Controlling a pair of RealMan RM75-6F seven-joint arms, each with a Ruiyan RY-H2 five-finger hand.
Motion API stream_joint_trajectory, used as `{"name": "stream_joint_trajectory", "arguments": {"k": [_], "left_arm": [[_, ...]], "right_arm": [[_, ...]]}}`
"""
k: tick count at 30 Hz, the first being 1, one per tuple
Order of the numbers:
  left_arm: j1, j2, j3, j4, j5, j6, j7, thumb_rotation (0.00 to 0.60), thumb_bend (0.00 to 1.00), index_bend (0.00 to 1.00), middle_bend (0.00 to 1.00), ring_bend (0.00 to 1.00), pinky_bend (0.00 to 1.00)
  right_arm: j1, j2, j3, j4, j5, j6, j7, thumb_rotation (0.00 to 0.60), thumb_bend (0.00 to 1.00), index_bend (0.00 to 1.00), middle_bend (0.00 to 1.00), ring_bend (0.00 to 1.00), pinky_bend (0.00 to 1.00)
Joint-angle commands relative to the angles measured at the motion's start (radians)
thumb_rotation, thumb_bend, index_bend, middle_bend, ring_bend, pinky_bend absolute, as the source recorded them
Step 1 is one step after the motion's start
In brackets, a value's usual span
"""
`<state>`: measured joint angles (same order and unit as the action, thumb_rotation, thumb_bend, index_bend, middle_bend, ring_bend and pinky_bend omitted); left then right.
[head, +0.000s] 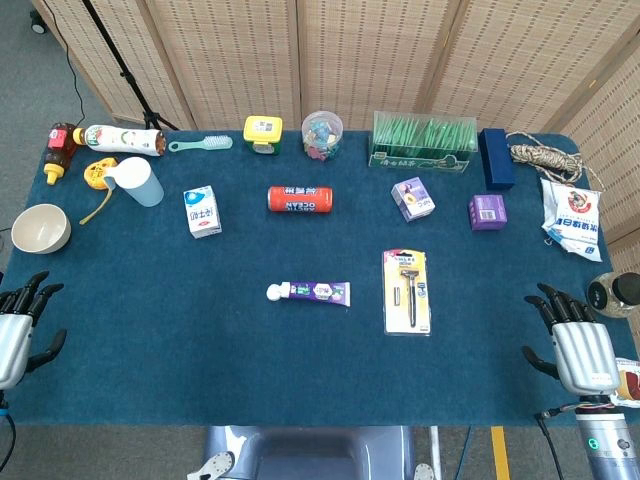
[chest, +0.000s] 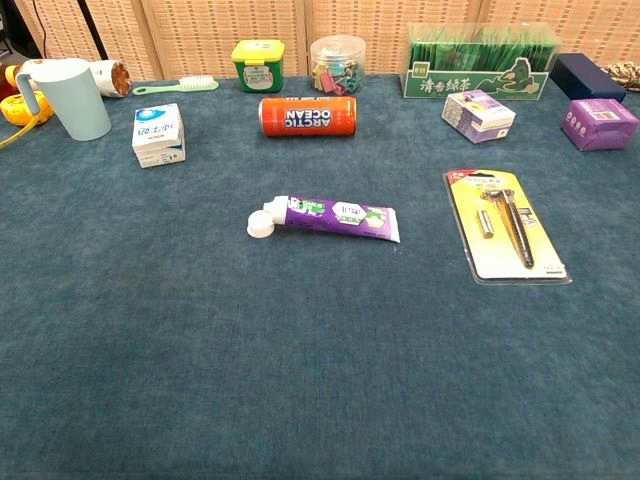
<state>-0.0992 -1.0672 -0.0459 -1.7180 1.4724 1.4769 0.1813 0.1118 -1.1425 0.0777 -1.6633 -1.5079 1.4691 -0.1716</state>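
Nothing is yet held: the left hand (head: 18, 322) and right hand (head: 577, 343) are raised above opposite edges of the dark blue surface (head: 200, 350), fingers spread apart, while the nearest yellow carded razor pack (head: 408, 291) and purple toothpaste tube (head: 310, 292) lie untouched mid-surface.

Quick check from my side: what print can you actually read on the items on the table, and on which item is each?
"ARCTIC OCEAN", upside down in the chest view: orange can lying on its side.
"清香绿茶": green tea box.
Too small or blurred to read: toothpaste tube, razor pack, small milk carton, two purple boxes, yellow-lidded tub, white bag.
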Motion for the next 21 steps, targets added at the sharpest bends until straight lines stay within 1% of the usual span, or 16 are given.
{"name": "stream_joint_trajectory", "arguments": {"k": [1, 21], "left_arm": [[0.001, 0.001, 0.000, 0.000, 0.001, 0.002, -0.002, 0.563, 0.34, 0.21, 0.12, 0.23, 0.21], [-0.010, 0.012, -0.009, -0.004, -0.001, -0.008, -0.026, 0.563, 0.34, 0.21, 0.12, 0.23, 0.21]], "right_arm": [[0.001, 0.000, -0.002, 0.000, -0.002, -0.001, 0.001, 0.600, 0.22, 0.24, 0.15, 0.18, 0.22], [-0.005, 0.000, -0.004, -0.003, -0.004, 0.011, -0.001, 0.600, 0.22, 0.24, 0.15, 0.18, 0.22]]}}
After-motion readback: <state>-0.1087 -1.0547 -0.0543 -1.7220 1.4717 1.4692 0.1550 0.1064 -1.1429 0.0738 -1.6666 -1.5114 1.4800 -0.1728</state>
